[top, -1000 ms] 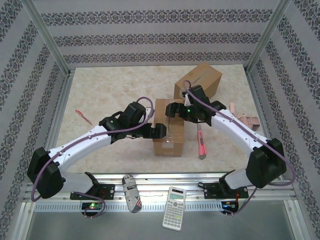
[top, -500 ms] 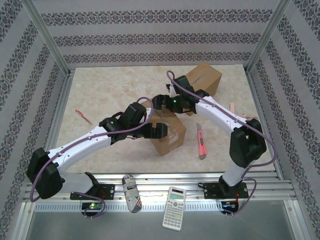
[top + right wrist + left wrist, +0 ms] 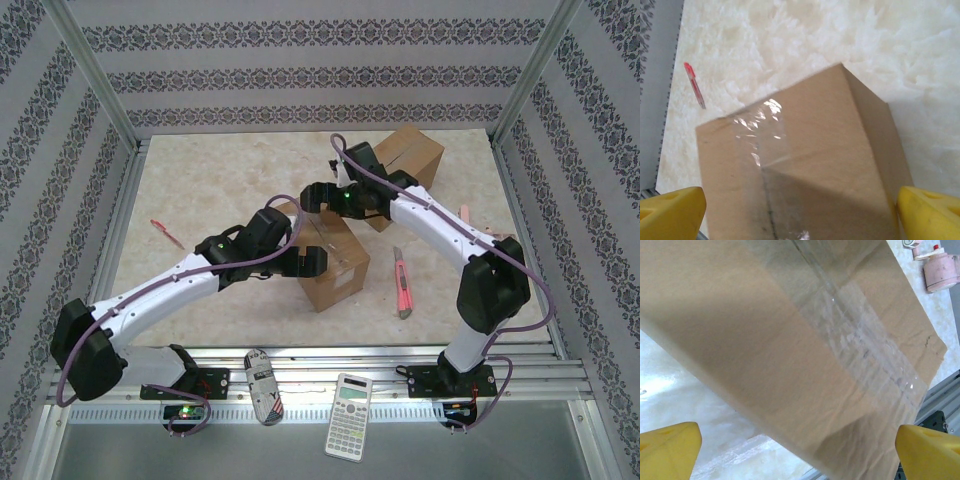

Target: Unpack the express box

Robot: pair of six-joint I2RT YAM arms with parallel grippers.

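Observation:
The express box (image 3: pixel 342 272) is a brown carton sealed with clear tape, lying skewed in the middle of the table. My left gripper (image 3: pixel 304 244) is at the box's left side, open, with the taped carton (image 3: pixel 765 340) spanning the space between its yellow fingertips (image 3: pixel 670 450). My right gripper (image 3: pixel 318 198) hangs open over the box's far end. In the right wrist view the box's taped corner (image 3: pixel 840 150) lies below that gripper (image 3: pixel 800 215), and its yellow fingertips (image 3: pixel 927 212) stand wide at either side. Neither gripper is closed on the box.
A second brown box (image 3: pixel 402 160) stands at the back right. A red utility knife (image 3: pixel 402 285) lies right of the express box, and a red pen (image 3: pixel 165 233) at the left. Pink items (image 3: pixel 490 238) sit at the right edge. A calculator (image 3: pixel 350 415) rests on the front rail.
My right arm has swung from the box's right side to its far left end. The box has turned, its far end going left. The left gripper has hardly moved.

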